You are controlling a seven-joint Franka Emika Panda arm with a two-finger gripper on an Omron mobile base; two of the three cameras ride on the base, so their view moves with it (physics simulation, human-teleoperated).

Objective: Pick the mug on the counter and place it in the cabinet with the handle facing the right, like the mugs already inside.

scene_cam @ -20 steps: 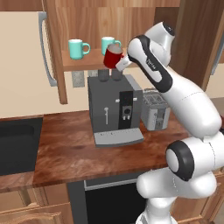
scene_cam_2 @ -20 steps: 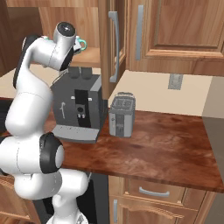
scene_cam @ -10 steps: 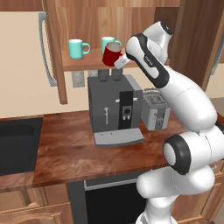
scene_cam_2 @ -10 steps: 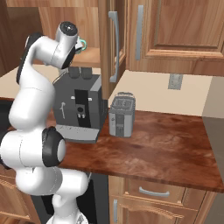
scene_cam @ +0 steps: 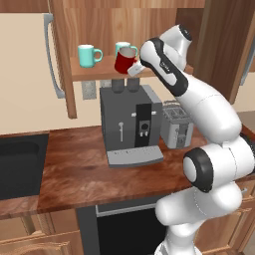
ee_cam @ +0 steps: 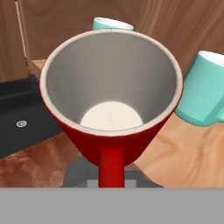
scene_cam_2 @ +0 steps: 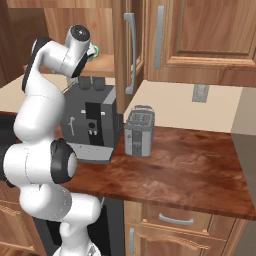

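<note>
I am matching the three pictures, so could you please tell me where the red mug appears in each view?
Left base view: the red mug sits upper centre, tilted, at the cabinet shelf edge above the coffee machine.
Right base view: I cannot make it out behind the arm's upper links.
Hand view: centre, seen from its open mouth, handle toward the bottom.
Shared landmark: the coffee machine.

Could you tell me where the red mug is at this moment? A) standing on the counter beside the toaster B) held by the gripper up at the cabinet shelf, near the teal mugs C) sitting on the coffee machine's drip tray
B: the red mug is in the gripper at the shelf, tilted, beside a teal mug.
</note>
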